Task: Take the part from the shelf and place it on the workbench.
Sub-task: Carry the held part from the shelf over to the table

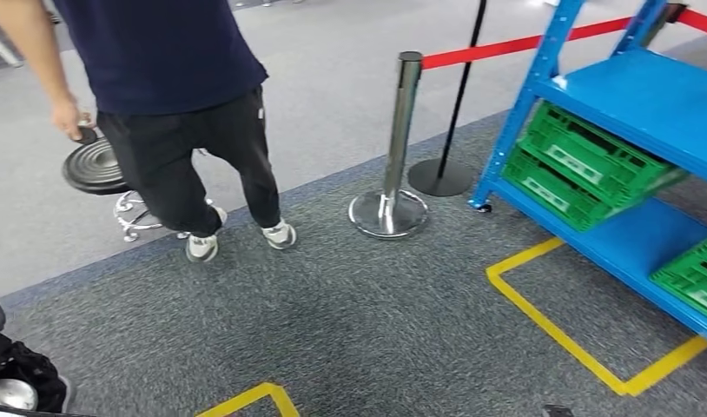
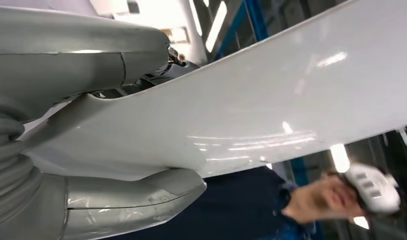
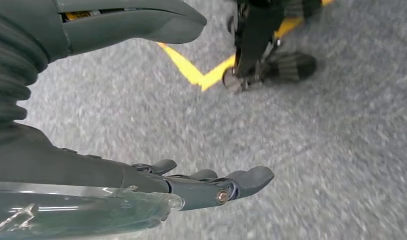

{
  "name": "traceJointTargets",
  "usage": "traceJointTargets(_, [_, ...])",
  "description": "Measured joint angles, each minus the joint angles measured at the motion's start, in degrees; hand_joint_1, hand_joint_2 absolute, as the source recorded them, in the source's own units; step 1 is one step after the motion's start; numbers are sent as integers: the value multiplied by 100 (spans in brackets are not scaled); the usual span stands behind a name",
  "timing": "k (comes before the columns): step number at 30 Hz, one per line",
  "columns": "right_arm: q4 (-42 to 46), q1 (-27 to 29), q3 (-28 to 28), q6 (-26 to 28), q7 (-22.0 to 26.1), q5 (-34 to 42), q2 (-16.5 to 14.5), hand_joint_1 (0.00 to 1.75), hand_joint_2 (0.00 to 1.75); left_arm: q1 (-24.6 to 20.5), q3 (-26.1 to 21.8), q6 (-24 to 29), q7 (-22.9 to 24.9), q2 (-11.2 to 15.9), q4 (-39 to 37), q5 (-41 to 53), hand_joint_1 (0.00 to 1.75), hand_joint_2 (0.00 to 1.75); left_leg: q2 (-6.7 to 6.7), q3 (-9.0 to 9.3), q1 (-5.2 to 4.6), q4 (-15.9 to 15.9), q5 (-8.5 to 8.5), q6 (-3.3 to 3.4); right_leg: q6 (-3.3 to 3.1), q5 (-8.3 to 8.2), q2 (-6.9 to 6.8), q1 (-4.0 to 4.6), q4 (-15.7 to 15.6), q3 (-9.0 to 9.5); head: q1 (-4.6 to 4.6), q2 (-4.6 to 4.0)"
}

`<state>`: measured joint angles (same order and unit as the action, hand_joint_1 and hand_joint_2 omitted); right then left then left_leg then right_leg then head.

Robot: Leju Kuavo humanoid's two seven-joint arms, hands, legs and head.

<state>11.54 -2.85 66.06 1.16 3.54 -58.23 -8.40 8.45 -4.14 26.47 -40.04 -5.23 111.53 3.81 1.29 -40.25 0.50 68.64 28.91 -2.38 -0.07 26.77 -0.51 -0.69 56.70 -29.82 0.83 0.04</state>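
**In the left hand: a white part, with the blue shelf off to the right**

Between the left hand's thick grey thumb (image 2: pixel 131 200) and its upper fingers (image 2: pixel 91 45) sits a broad, glossy white part (image 2: pixel 271 105), clamped there and stretching well out past the fingertips. Beyond the part's far edge a person in a dark blue top (image 2: pixel 241 205) wears a white headset (image 2: pixel 374 187).

The right hand (image 3: pixel 141 100) hangs over grey carpet (image 3: pixel 331 150), thumb and fingers spread apart with nothing between them; a strip of yellow floor tape (image 3: pixel 191 70) lies beyond the thumb.

From the head view, the blue shelf (image 1: pixel 645 95) stands ahead to the right, green crates (image 1: pixel 584 165) lying on its lower level. A chrome barrier post (image 1: pixel 400 139) with a red belt (image 1: pixel 498 48) stands just left of the shelf. Further left, the person's dark trousers (image 1: pixel 194 156) are beside a black round stool (image 1: pixel 94 165), the person's hand (image 1: pixel 70 117) at its rim
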Motion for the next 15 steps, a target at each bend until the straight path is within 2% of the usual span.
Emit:
traceJointTargets(1, [2,4,1,4,1,0,4,0,175,-2,-3,0,0,-2,-1,-8,175,175,-40,-123,21,250,59,-18,0,6,-89,2,0,0,1,0])
traceJointTargets(2, [4,3,1,4,2,0,8,0,175,-1,-7,-1,0,-3,-1,-15,175,175,-64,-154,43,312,16,-36,5,13,-175,1,0,1,1,0])
traceJointTargets(3, [5,-2,1,3,6,0,11,0,175,-4,-11,-1,0,-3,-2,-16,175,175,-92,-74,67,159,-118,-52,17,22,-254,-3,1,7,1,0])
traceJointTargets(4, [5,-8,1,2,13,-2,11,0,175,-7,-13,-2,0,-3,-2,-11,175,175,-168,107,88,-169,-303,-68,39,35,-325,-6,2,21,2,0])
traceJointTargets(5, [8,-11,1,1,21,-5,20,0,175,-14,-14,1,0,-3,-2,4,175,175,-327,320,100,-546,-457,-85,71,54,-387,0,6,38,6,0])
traceJointTargets(7, [15,-13,1,-1,20,-21,42,0,175,-41,-8,39,0,-5,-2,41,175,175,-563,614,89,-1089,-583,-45,154,116,-509,32,30,41,1,0])
traceJointTargets(8, [20,-13,1,-2,3,-28,54,0,175,-51,-4,75,0,-6,-2,43,175,175,-592,653,68,-1180,-565,-1,192,145,-574,44,30,47,-8,0])
traceJointTargets(10, [22,-23,2,-13,-67,-28,57,0,175,-49,-6,129,0,7,-1,-25,175,175,-428,641,36,-1205,-553,112,264,180,-692,17,12,105,-32,0])
traceJointTargets(11, [21,-29,2,-19,-104,-22,56,0,175,-48,-13,138,0,15,-1,-66,175,175,-353,640,31,-1212,-561,157,296,224,-637,-7,45,117,-37,0])
traceJointTargets(12, [21,-34,2,-26,-142,-16,55,0,175,-54,-20,139,0,23,0,-92,175,175,-280,641,30,-1219,-573,202,318,329,-495,-26,200,69,-46,0])
traceJointTargets(14, [20,-31,4,-31,-220,-18,54,0,175,-68,-29,165,0,26,1,-63,175,175,-141,638,23,-1224,-584,268,322,682,-115,-32,887,-261,-74,0])
traceJointTargets(15, [20,-25,6,-34,-273,-27,53,0,175,-72,-32,193,0,26,1,-32,175,175,-62,633,13,-1223,-584,289,313,855,-5,-25,1323,-489,-84,0])
